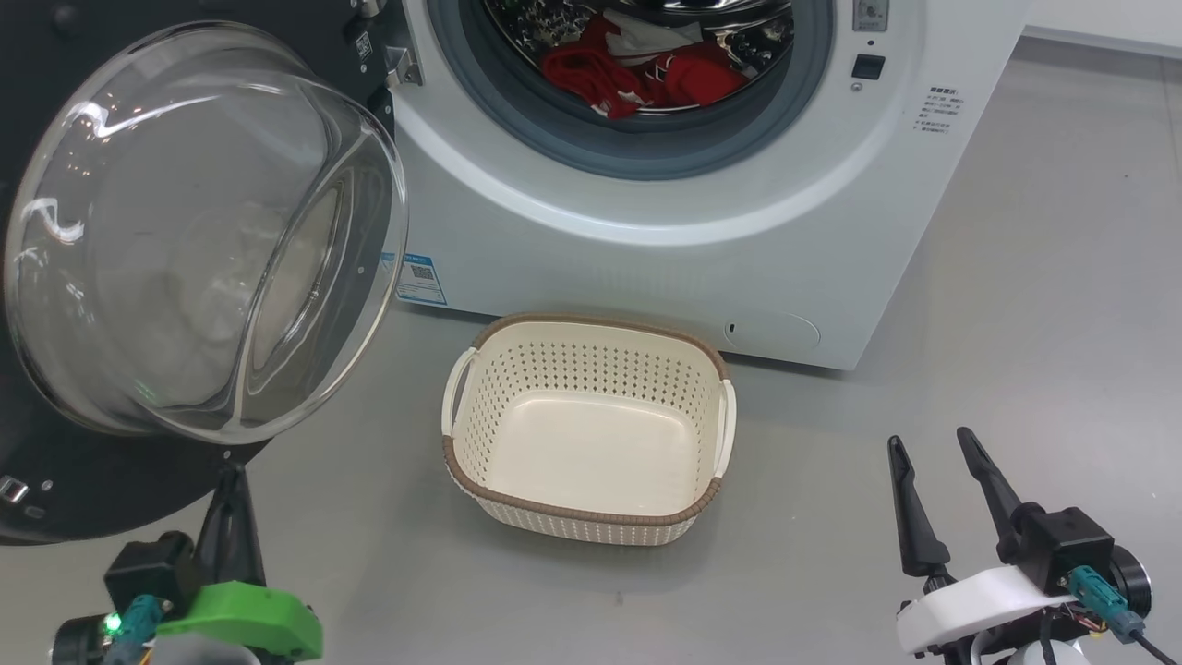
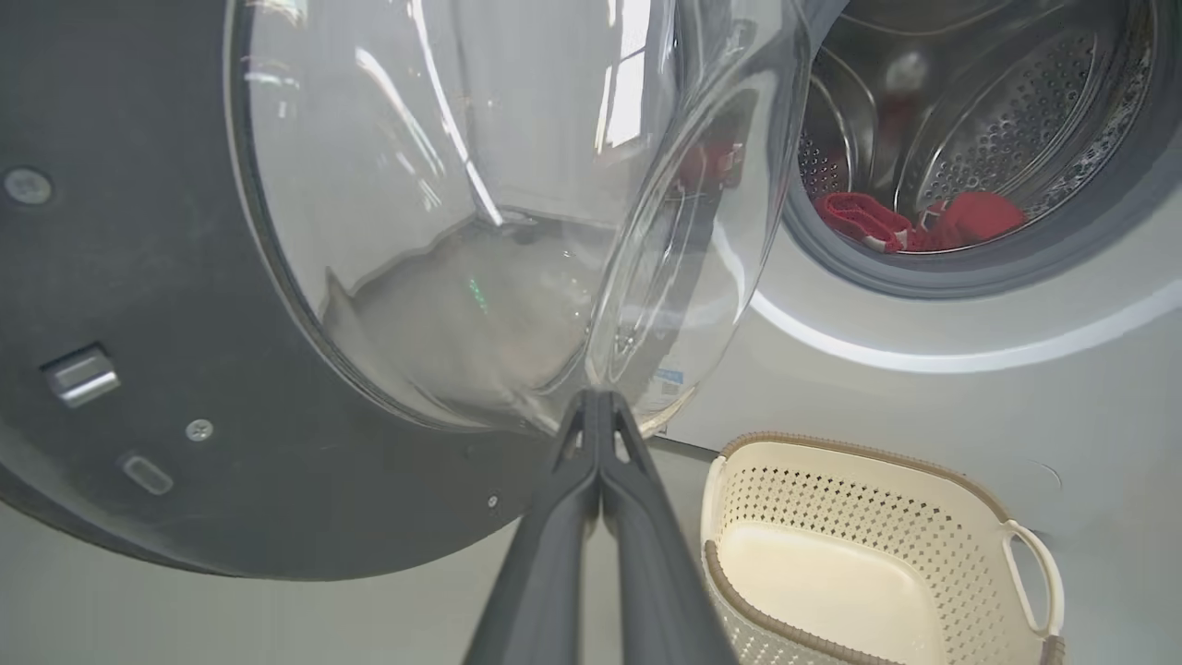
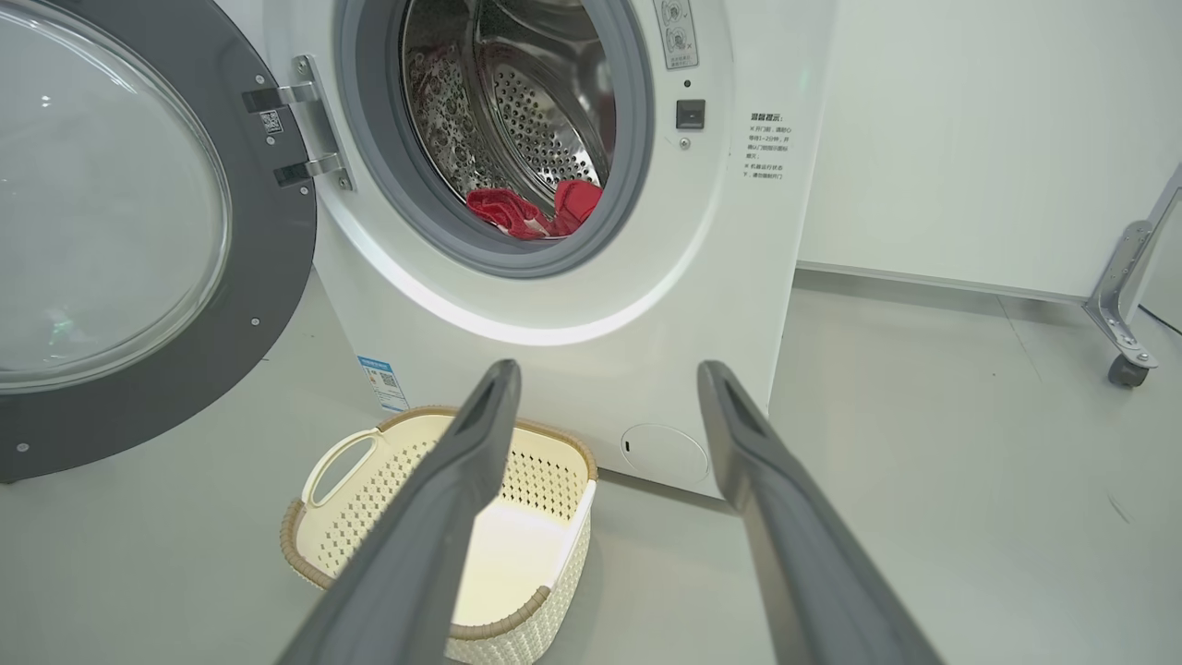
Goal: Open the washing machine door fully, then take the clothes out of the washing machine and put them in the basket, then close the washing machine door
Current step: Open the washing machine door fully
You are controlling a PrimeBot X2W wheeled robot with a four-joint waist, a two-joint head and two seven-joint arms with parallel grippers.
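- The washing machine door (image 1: 203, 240) stands swung wide at the left of the washing machine (image 1: 646, 268), its glass bowl (image 1: 305, 305) bulging toward me.
- The left gripper (image 1: 231, 473) has its fingers pressed together on nothing, tips right at the bowl's lower edge; I cannot tell whether they touch it.
- The right gripper (image 1: 929, 437) hangs over the floor (image 1: 1016, 323), fingers spread wide, holding nothing.
- The clothes (image 1: 646, 74) lie in the drum (image 1: 766, 37).
- The basket (image 1: 591, 323) sits on the floor just before the machine.
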